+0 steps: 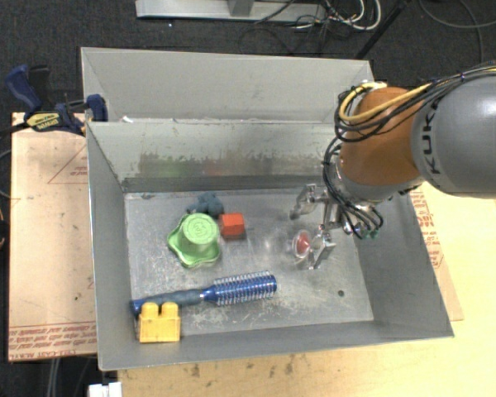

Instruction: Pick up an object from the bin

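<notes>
My gripper [310, 228] hangs low over the right part of the bin floor, its two metal fingers spread apart. A small red and clear thing [301, 243] lies on the floor just beside the nearer fingertip [318, 255]; I cannot tell whether they touch. The other fingertip [302, 202] stands farther back, towards the rear wall. An orange-red block [232, 227] lies to the gripper's left, apart from it.
A green upturned cup [197, 240] stands left of the block, with a dark blue-grey piece [207, 203] behind it. A blue hairbrush [223, 291] lies along the front, its handle end by a yellow block [159, 322]. The arm's orange cover and cables overhang the right wall.
</notes>
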You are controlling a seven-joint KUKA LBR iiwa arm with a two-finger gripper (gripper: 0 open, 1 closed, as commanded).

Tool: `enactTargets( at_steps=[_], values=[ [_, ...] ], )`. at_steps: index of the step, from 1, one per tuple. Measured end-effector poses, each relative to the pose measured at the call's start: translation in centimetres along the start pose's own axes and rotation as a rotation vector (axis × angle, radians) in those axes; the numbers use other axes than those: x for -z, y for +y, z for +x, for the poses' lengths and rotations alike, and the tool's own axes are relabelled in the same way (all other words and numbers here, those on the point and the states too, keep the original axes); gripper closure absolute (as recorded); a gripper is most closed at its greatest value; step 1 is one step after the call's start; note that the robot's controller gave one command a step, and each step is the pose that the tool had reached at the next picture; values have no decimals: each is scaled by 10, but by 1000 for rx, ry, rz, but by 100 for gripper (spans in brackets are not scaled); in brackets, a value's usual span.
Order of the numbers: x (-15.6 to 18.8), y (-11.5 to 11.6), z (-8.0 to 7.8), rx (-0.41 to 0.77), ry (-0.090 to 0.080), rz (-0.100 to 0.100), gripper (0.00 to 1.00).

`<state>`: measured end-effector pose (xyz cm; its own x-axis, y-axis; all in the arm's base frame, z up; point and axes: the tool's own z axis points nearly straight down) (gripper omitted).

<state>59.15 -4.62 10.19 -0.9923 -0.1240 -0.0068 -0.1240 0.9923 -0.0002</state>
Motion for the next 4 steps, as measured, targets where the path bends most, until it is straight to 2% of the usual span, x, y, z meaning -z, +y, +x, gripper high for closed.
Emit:
enactTargets(
  at_steps=[1,2,3,4],
  values=[
    [3,-2,-3,116,3,-1,0],
    [-27,6,-10,166,3,0,0],
    [-24,5,-12,164,3,0,0],
    [-22,5,-14,163,-3,1,100]
  ],
)
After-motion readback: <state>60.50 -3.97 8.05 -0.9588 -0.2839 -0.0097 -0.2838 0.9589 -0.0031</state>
